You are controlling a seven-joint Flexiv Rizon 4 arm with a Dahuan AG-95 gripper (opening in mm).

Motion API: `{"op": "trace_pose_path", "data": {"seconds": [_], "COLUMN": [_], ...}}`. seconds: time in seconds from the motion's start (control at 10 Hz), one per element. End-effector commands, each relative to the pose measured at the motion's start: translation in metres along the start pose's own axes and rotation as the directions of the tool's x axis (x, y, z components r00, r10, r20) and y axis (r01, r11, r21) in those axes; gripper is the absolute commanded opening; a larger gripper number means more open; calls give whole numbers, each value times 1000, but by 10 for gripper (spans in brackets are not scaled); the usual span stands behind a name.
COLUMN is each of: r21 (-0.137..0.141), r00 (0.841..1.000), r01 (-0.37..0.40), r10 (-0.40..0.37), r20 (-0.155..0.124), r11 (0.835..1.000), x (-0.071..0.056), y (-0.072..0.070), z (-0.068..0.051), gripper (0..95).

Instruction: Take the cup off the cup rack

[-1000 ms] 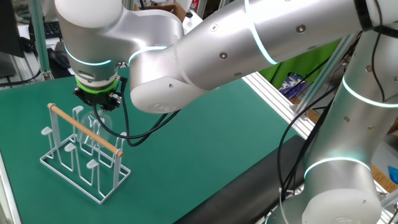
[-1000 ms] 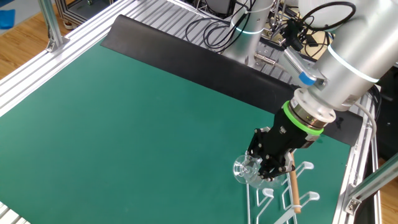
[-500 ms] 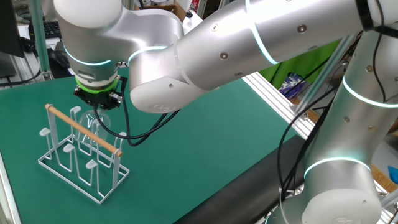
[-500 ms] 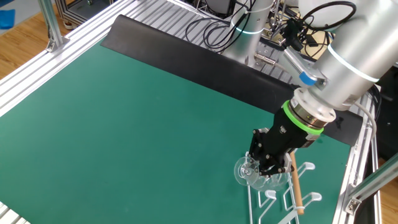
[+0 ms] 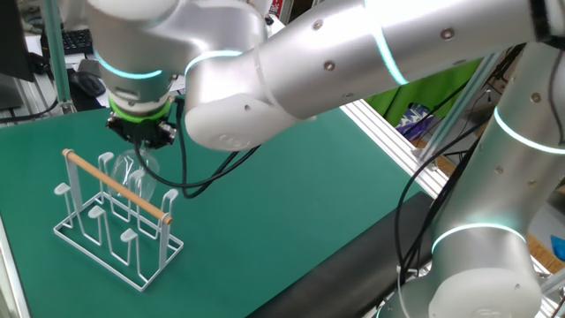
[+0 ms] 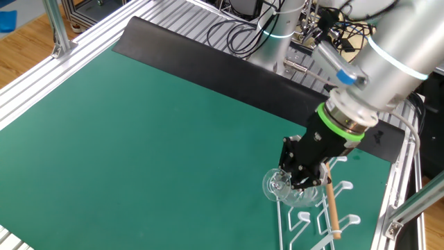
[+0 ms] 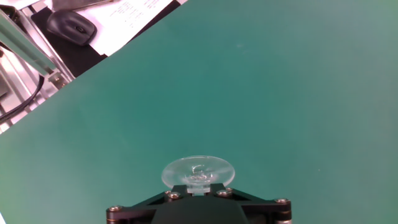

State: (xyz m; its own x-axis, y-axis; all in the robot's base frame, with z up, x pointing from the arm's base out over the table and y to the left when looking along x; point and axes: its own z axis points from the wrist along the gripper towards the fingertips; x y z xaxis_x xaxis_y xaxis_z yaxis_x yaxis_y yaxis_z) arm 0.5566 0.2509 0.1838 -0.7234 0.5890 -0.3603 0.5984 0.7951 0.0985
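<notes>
Clear glass catches the light at the tip of the black two-finger hand (image 6: 300, 182): this is the transparent stemmed wine glass (image 6: 286, 189), held upside down with its flat round foot uppermost. In the hand view the foot (image 7: 198, 172) sits directly ahead of the hand's body, its stem running back between the fingers, so the hand looks pressed together on the stem; the fingertips themselves are hidden, and I judge the pinch from the way the glass hangs with it.

The glass's long axis is close to upright, bowl down. Its bowl hangs among the pegs of the small white wire-frame rack (image 5: 95, 231), beside the light wooden dowel bar (image 5: 116, 184) that runs along the rack's top. From one fixed view, the bowl (image 5: 134, 173) appears at about the level of the bar, on its far side; whether it touches any wire I cannot tell.

That is the relation the next move turns on. The peg points up along the glass's axis, so the likely way out is straight up until the rim is above the peg tips and the bar, then sideways over the green bench (image 6: 152, 132). A sideways pull too early could drag the light rack along.
</notes>
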Motion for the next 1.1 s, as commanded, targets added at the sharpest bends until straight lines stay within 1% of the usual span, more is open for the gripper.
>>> {"op": "trace_pose_path", "data": {"seconds": [0.1, 0.2, 0.3, 0.4, 0.6, 0.7, 0.9, 1.0, 1.1], "r21": [5, 7, 10, 13, 23, 20, 3, 9, 16], "r00": [1000, 1000, 1000, 999, 997, 996, 993, 991, 988], "r01": [4, 13, 24, 33, 63, 76, 77, 86, 98], "r10": [-4, -13, -24, -33, -62, -75, -77, -84, -96], "r20": [3, 1, -6, -17, -39, -53, -90, -101, -122], "r11": [1000, 1000, 1000, 999, 998, 997, 997, 996, 995], "x": [-1, -3, -7, -12, -23, -31, -41, -44, -48], "y": [2, 3, 3, 3, 1, -5, -10, -10, -10], "z": [0, -2, -5, -9, -11, -10, -14, -15, -15], "gripper": [0, 0, 0, 0, 0, 0, 0, 0, 0]}}
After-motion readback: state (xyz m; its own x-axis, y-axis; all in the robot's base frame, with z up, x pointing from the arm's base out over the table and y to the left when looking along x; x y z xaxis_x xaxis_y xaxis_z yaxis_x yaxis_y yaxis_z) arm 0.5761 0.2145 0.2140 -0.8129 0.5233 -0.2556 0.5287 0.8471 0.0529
